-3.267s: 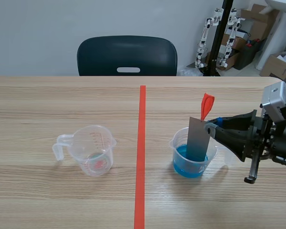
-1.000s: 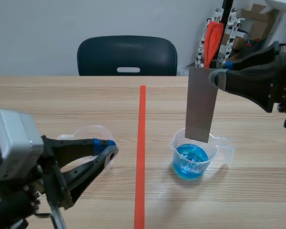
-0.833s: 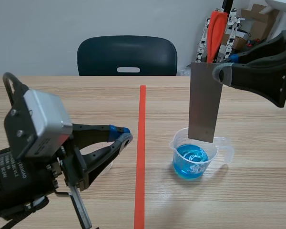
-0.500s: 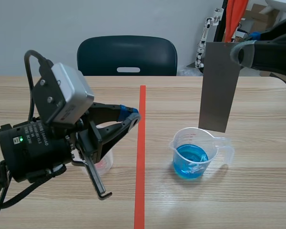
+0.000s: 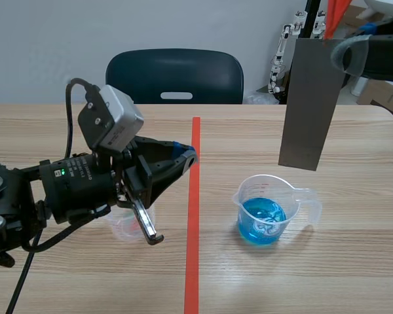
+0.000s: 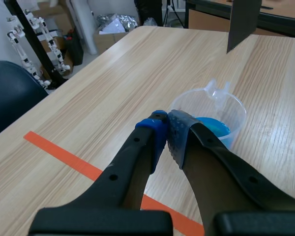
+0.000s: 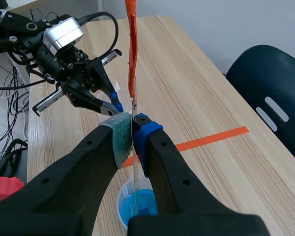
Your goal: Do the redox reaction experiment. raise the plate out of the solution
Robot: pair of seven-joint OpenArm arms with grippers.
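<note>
Your right gripper [image 5: 347,51] was clenched on the upper end of the grey plate [image 5: 307,104], its pads pressed against the two broad faces just below the orange-red tag [image 5: 334,14] that stuck up from the plate's top edge. The plate hung in the air with its long axis close to vertical, leaning a little so that its lower end angled toward the tape line [image 5: 193,222] down the table's middle. Its lower short edge pointed down and one broad face was turned toward the robot. That edge was above the far rim of the clear beaker [image 5: 270,210] and out of the blue solution inside. The beaker stood upright on the wooden table [image 5: 354,261], between the tape line and the table's right edge, with its handle toward that edge. Your left gripper [image 5: 187,156] was pinched closed on nothing, the two blue-padded fingertips meeting in the left wrist view with the beaker just ahead of them. It hovered over the table's left half, its tip near the tape line. A clear measuring cup [image 5: 122,227] stood on the table partly hidden behind that gripper. A dark chair [image 5: 175,75] stood beyond the table's far edge.
</note>
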